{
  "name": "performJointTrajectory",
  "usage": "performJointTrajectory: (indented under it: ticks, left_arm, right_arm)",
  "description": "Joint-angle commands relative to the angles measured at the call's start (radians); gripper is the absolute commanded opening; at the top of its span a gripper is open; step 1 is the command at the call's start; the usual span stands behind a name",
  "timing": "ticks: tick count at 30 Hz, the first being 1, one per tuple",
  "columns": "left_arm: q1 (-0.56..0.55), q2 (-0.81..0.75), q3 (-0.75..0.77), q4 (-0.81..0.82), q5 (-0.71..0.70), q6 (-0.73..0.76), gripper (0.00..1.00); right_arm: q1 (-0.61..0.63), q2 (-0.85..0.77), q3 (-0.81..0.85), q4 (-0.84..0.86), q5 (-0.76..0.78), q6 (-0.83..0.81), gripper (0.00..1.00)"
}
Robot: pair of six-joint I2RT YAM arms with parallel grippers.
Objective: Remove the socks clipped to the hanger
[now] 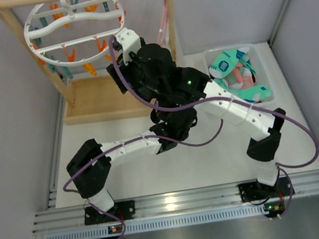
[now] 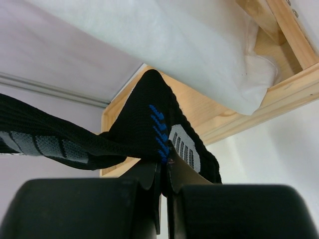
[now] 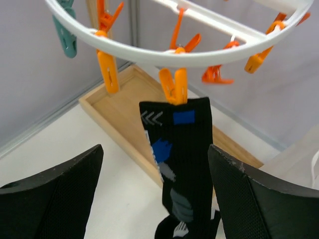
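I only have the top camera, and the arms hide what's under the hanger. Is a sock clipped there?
Observer: Yes. One black sock hangs from an orange clip on the hanger ring.
Operator: Is the right gripper on it?
Observer: No, the right gripper is open, a finger either side of the sock.
Operator: And the left?
Observer: The left gripper is shut on the black sock's fabric.

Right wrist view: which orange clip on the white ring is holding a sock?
The middle orange clip on the near edge of the ring: it pinches the cuff of the black sock, while the other clips in view hang empty.
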Motion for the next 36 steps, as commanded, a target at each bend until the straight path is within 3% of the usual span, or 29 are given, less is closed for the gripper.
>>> performJointTrajectory:
  ticks: [1, 10, 15, 23, 36]
  left_arm:
    - [-0.002, -0.017, 0.067, 0.034, 0.008, 0.053, 0.0]
    - [-0.002, -0.013, 0.081, 0.034, 0.028, 0.059, 0.0]
    - [-0.002, -0.003, 0.091, 0.034, 0.031, 0.049, 0.0]
    - [0.003, 0.003, 0.094, 0.036, 0.055, 0.03, 0.0]
    - [0.012, -0.008, 0.103, 0.037, 0.065, 0.03, 0.0]
  right_arm:
    - [0.014, 0.088, 0.147, -0.031, 0.086, -0.097, 0.81]
    - [0.008, 0.204, 0.185, 0.196, 0.172, -0.256, 0.71]
    - [-0.001, 0.266, 0.248, 0.285, 0.221, -0.322, 0.71]
    - [-0.023, 0.273, 0.228, 0.365, 0.171, -0.281, 0.69]
    - [-0.064, 0.363, 0.264, 0.488, 0.208, -0.365, 0.67]
